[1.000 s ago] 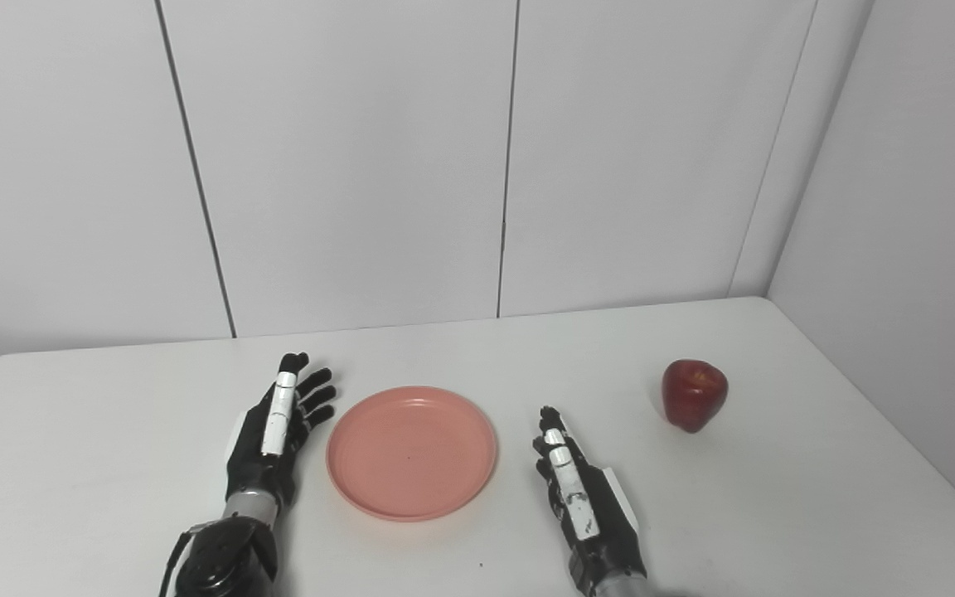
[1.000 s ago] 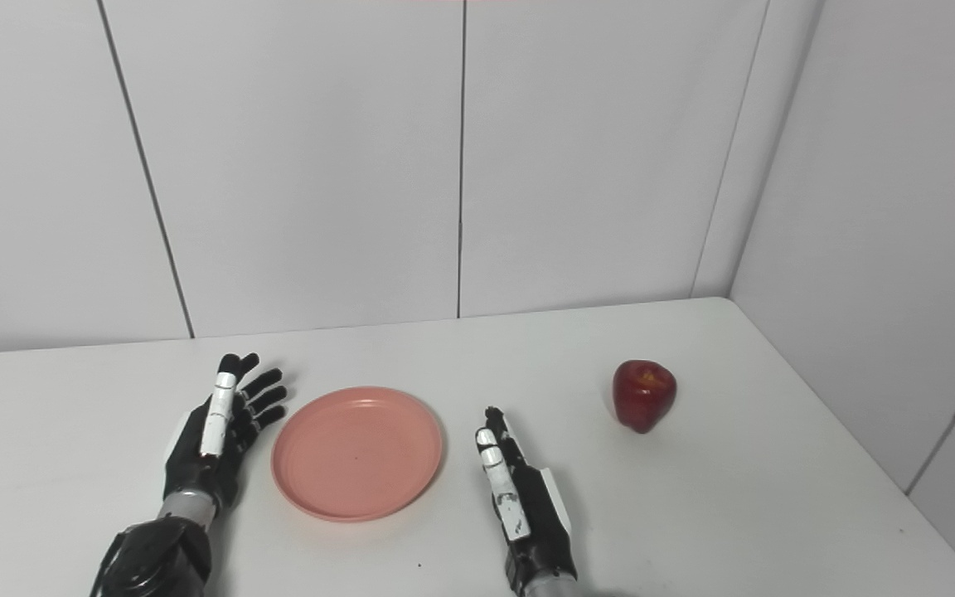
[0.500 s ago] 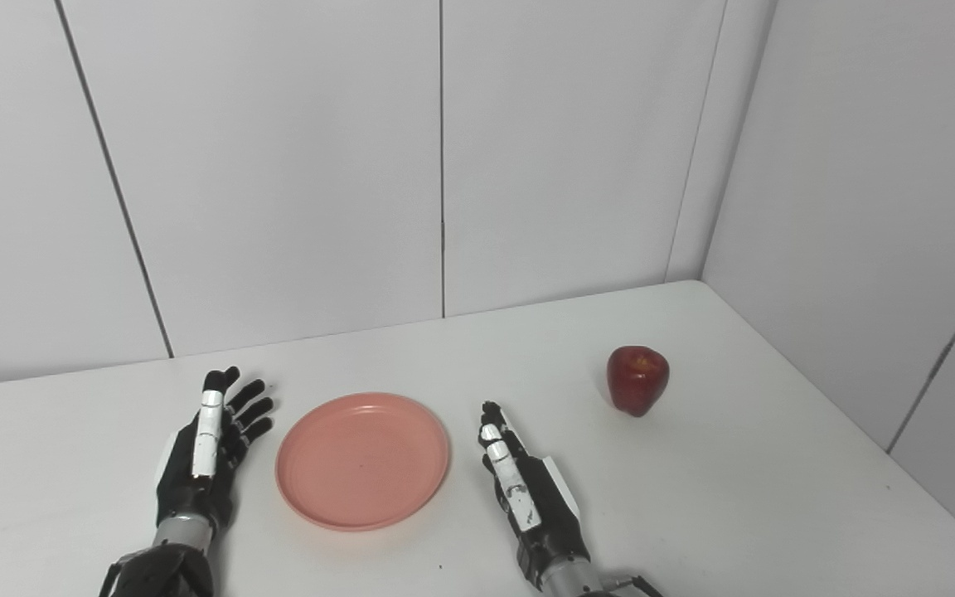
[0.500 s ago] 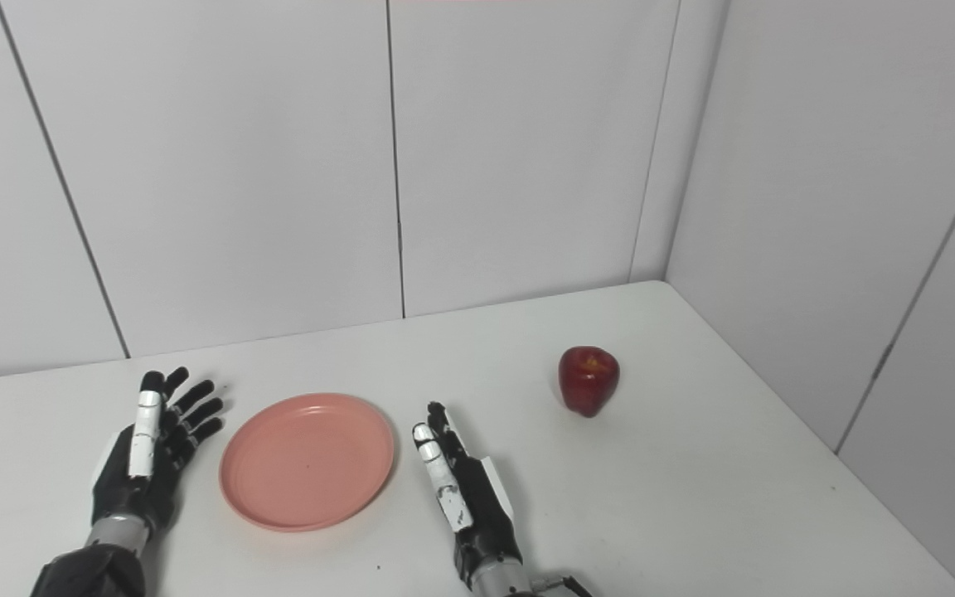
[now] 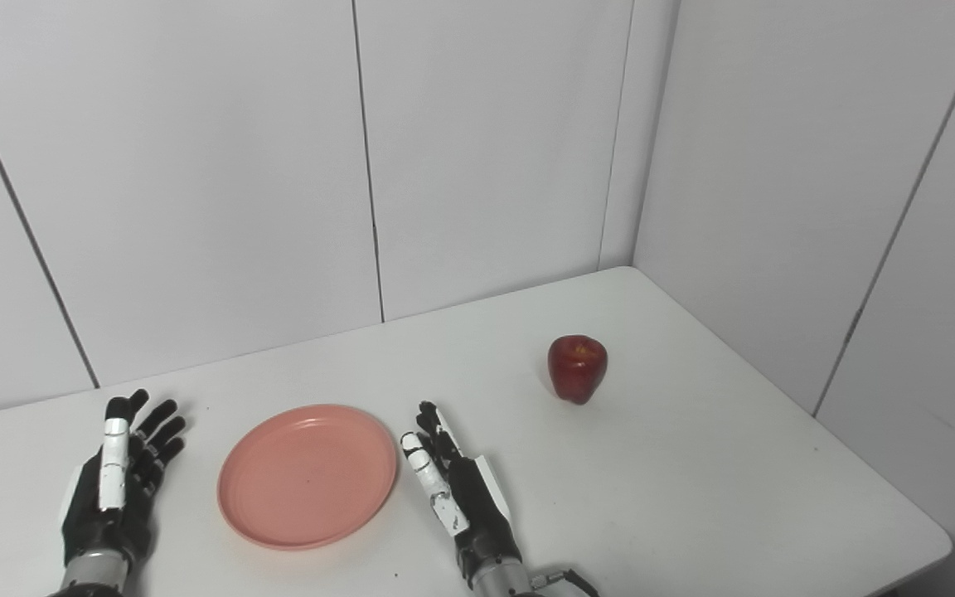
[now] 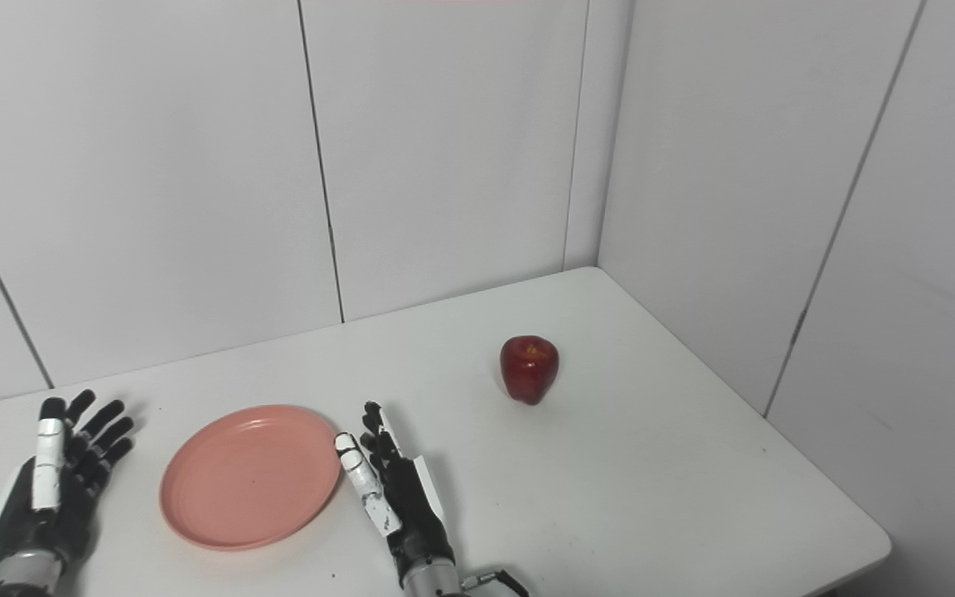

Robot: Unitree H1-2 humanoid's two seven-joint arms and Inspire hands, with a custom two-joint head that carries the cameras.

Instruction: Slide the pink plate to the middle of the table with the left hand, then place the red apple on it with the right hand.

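The pink plate (image 5: 308, 475) lies flat on the white table (image 5: 676, 489), between my two hands. My left hand (image 5: 113, 489) rests to the left of the plate, open, fingers spread and apart from the rim. Just right of the plate lies my right hand (image 5: 459, 493), open with fingers stretched forward and holding nothing. The red apple (image 5: 577, 367) stands upright further back and to the right, well apart from the right hand. Nothing is on the plate.
White wall panels close the table at the back and along the right side, meeting in a corner (image 5: 622, 265). The table's right front corner (image 5: 938, 551) is in view.
The camera has turned to the right, so the whole scene has shifted left in the picture. Relative to the plate, the left hand sits a little further away and lower; plate and apple are unmoved.
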